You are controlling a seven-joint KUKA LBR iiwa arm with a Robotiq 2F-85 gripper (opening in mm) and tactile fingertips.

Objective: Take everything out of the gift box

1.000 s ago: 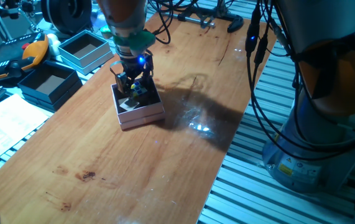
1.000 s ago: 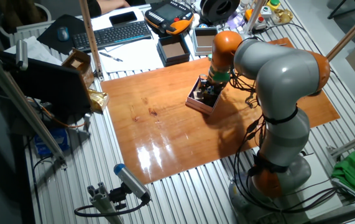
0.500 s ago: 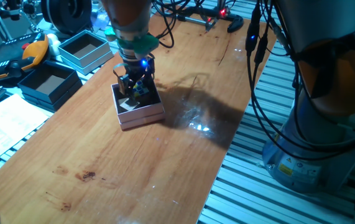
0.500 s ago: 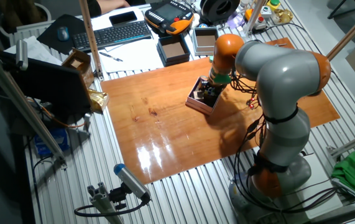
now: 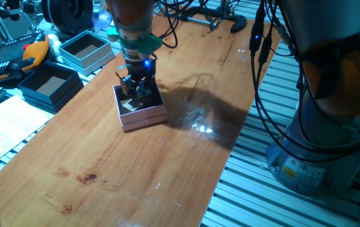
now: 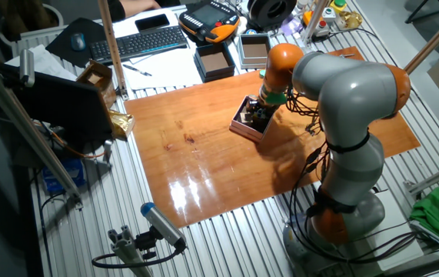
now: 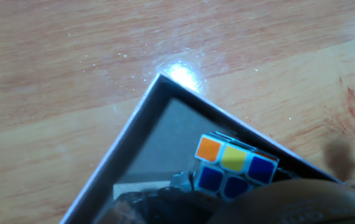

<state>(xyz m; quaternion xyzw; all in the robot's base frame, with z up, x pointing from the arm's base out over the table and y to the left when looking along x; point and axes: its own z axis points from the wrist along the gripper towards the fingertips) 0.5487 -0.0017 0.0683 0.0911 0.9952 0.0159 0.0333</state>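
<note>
We see the gift box (image 5: 140,112) sitting on the wooden table (image 5: 167,164), a shallow pale-pink square with a dark inside, and our gripper (image 5: 135,90) is lowered into it from above, a blue light glowing on the hand just over the fingers. In the hand view a corner of the box wall runs across the picture, and the puzzle cube (image 7: 233,168) lies inside against that wall, showing orange, yellow and blue squares on one row and two darker blue squares below. A dark rounded part of our hand fills the bottom edge of that view, right beside the cube and partly covering it. From one fixed view we make out a pale patch (image 5: 129,106) on the box floor next to the fingers, but we cannot tell what it is. We cannot tell whether the fingers are closed on anything, since the box walls and the hand hide the tips. Off the far edge of the table stand a light-blue box (image 5: 86,50) and a dark navy box (image 5: 49,82), both open with brown insides.
</note>
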